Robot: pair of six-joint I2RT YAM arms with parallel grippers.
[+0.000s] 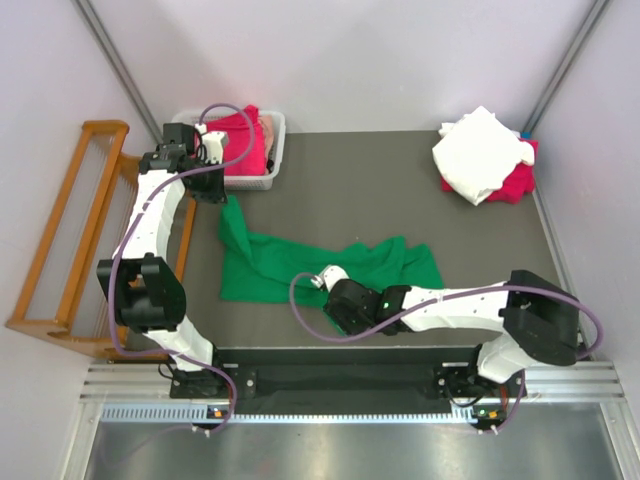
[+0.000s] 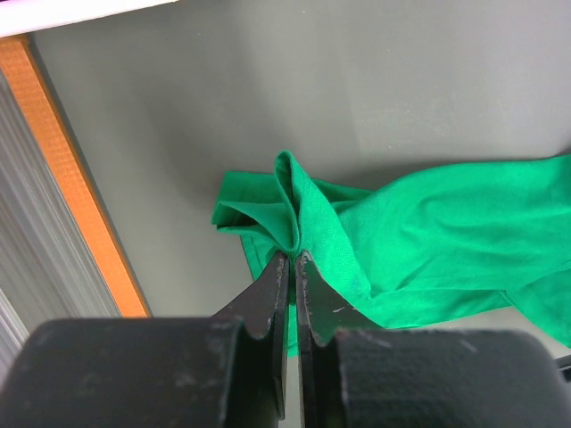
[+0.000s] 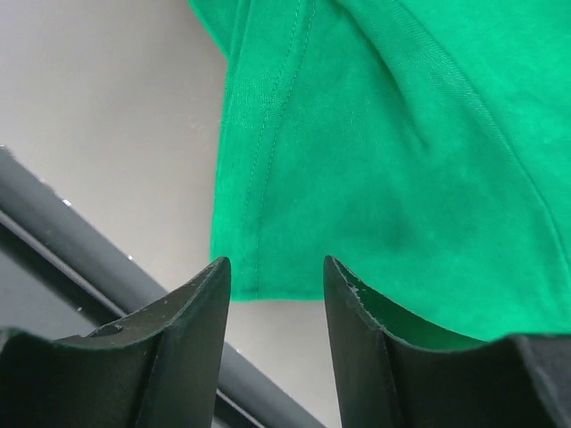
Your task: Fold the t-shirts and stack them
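A bright green t-shirt [image 1: 300, 265] lies crumpled across the near middle of the table. My left gripper [image 1: 214, 190] is shut on one corner of it and holds that corner up at the shirt's far left end; in the left wrist view the cloth [image 2: 428, 232] bunches into the closed fingertips [image 2: 292, 255]. My right gripper [image 1: 325, 278] hovers over the shirt's near edge. Its jaws [image 3: 277, 272] stand open with nothing between them, just short of the stitched hem corner [image 3: 259, 223]. A folded white t-shirt [image 1: 482, 152] rests on a crimson one [image 1: 516, 185] at the back right.
A white slatted basket [image 1: 277, 150] holding pinkish red shirts [image 1: 245, 140] stands at the back left, right behind my left gripper. An orange wooden rack [image 1: 70, 230] runs along the left side. A dark rail [image 3: 89, 259] marks the table's near edge.
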